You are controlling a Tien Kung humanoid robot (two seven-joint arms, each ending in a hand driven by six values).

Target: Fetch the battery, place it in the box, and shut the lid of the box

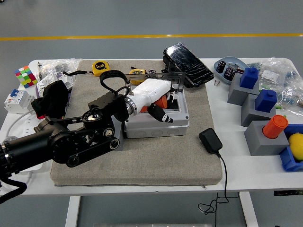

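Left hand (152, 94) is yours to watch: white, curled around one orange battery (161, 102) directly over the one open grey box (158, 118), its lid (156, 78) upright. Farther right you see one black adapter (210, 141), three grey blocks, another orange cylinder (275, 126).

The left hand (152, 97) holds the orange battery (162, 101) over the open box (158, 120). The box sits on a mat (189, 161) covering the table (236, 142)

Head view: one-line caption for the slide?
Left hand holds the orange battery over the open grey box, clear lid upright.
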